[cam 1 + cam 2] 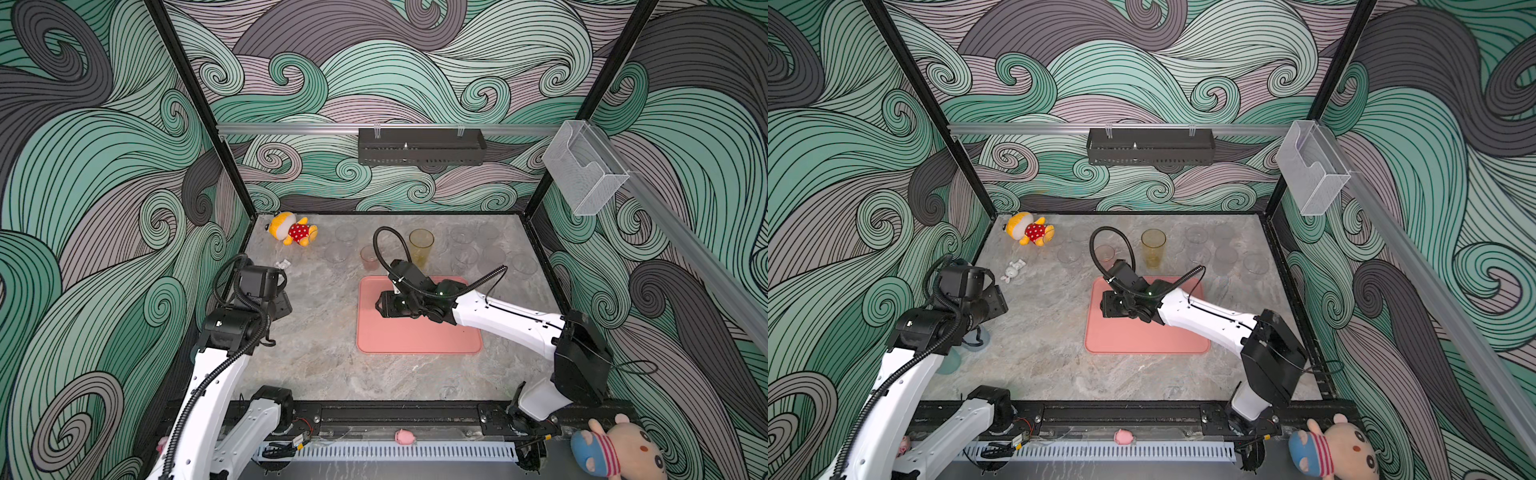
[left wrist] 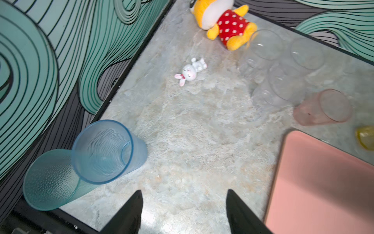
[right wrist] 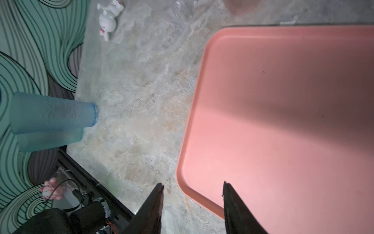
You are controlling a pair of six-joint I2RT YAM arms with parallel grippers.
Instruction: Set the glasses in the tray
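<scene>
Fingers of the left hand (image 2: 184, 191) stand well apart over bare tabletop (image 2: 192, 141), gripping nothing. A teal glass (image 2: 50, 180) and a blue glass (image 2: 105, 150) stand close together by the left wall. They are off to one side of that hand and near it, but not between its fingers.

Farther back lie a small rabbit figurine (image 2: 191, 71) and a yellow plush toy (image 1: 291, 228). Just right of the plush, along the far edge, stands a cluster of clear glasses (image 1: 346, 235). Next come a pink glass (image 1: 369, 257) and a taller yellow glass (image 1: 421, 247), both on the tabletop just beyond the tray (image 1: 415, 332).

The right hand (image 3: 192, 183) hangs above the tray's near left corner, its fingers parted and holding nothing. One finger is over the tabletop and the other over the tray's rim. What shows of the tray's floor is bare pink, and the arm hides part of it. Another cluster of clear glasses (image 1: 463, 235) stands at the far right, well apart from that hand. On the right wall rail hangs a clear box (image 1: 586, 170); whether anything lies in it cannot be told.
</scene>
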